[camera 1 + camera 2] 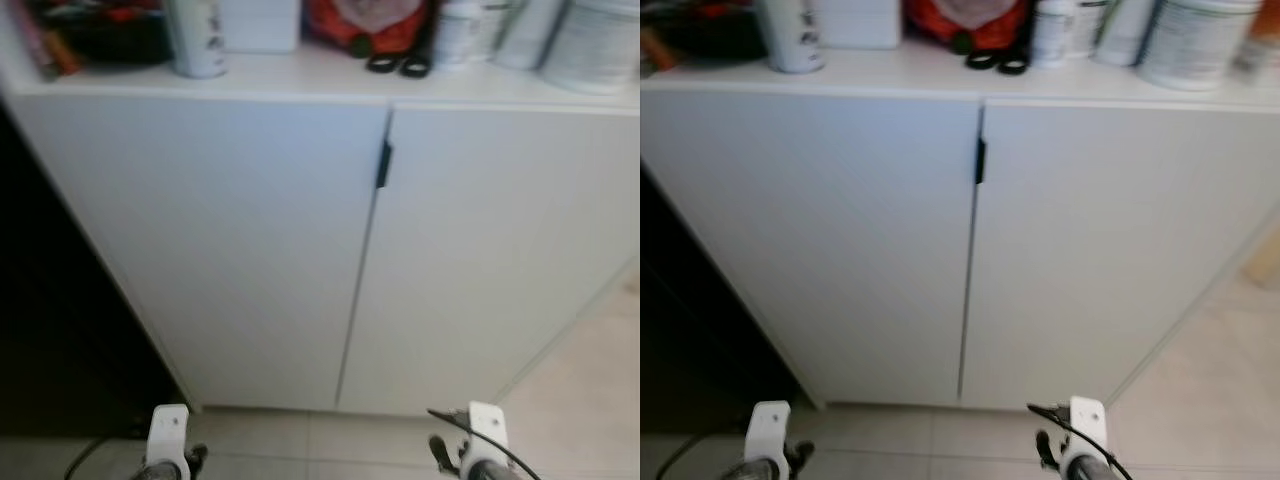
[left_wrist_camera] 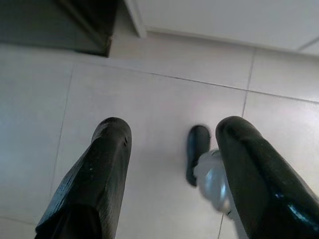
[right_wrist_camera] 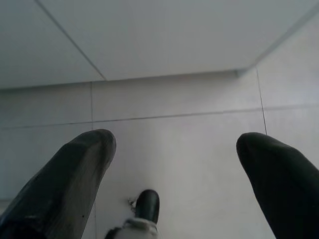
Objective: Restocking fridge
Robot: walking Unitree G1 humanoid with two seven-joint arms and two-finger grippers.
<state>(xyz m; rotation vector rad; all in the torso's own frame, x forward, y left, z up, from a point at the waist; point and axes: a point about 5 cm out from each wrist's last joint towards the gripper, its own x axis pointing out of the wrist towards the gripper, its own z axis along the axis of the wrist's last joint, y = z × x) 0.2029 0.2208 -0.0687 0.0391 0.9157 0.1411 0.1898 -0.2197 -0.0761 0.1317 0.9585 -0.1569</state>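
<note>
Pincers [image 2: 172, 149] hang open; jars [image 1: 1200, 40] top closed cabinet [image 1: 300, 250].

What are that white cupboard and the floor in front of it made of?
The cupboard doors look like smooth matt white painted or laminated board: flat, grainless, with a thin seam and a small dark handle. The floor looks like pale glazed tile, judging by its straight grout lines and soft sheen.

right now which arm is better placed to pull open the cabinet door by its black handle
Right, marginally. The black handle sits right of centre, nearer the right gripper. Both the right and left gripper hang open well above the floor.
</note>
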